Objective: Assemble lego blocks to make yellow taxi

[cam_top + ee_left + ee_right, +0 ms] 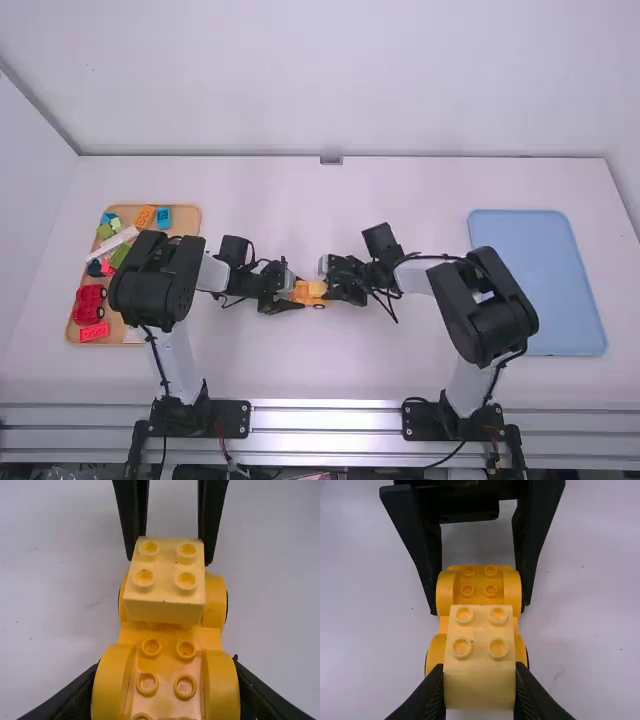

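Plastic blocks and a red wheeled base (88, 303) lie in the tan tray (127, 212) in the high view, partly under the left arm. A flat, round-cornered light blue tray (550, 300) lies at the right, its left edge partly under the right arm. The left gripper (294, 298) and right gripper (329, 291) meet around the yellow wheeled base (300, 292) near the table's middle (a snug fit, fingertips nearly nose to nose), with tabletop extending both ahead and behind.

In the left wrist view, the yellow wheeled base is glossy and studded, with rounded fenders and wheels beneath. A paler yellow four-stud brick (165, 612), square-edged, sits over its far end. The left gripper is closed on the near fenders, one finger at each side.

In the right wrist view, the brick's blank end wall faces the camera, its studs upward; whether it is fully seated I cannot tell. The right gripper is clamped on this brick's two sides, and tabletop spreads past both sides of the yellow wheeled base.
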You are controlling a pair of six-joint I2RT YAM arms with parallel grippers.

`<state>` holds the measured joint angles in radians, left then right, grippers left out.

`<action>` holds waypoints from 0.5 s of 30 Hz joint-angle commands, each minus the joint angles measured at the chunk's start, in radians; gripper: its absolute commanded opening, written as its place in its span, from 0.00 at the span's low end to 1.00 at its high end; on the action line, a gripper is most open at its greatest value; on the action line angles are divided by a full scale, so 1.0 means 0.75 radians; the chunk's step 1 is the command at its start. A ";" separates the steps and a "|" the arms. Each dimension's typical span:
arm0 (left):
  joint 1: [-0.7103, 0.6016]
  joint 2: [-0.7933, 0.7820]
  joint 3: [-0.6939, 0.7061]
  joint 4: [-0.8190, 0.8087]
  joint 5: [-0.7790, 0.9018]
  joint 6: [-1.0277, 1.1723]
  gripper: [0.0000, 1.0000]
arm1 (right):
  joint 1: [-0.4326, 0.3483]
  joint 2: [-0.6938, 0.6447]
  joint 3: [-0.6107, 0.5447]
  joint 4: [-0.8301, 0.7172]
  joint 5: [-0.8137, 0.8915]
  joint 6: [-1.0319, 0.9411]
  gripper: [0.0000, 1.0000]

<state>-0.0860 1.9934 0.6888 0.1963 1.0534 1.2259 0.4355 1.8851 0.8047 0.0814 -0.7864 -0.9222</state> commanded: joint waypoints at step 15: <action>-0.007 0.008 0.012 -0.005 0.036 -0.009 0.57 | 0.013 0.007 -0.009 -0.057 0.074 -0.049 0.11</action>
<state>-0.0868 1.9934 0.6891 0.1959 1.0519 1.2259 0.4393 1.8847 0.8043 0.0479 -0.7597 -0.9573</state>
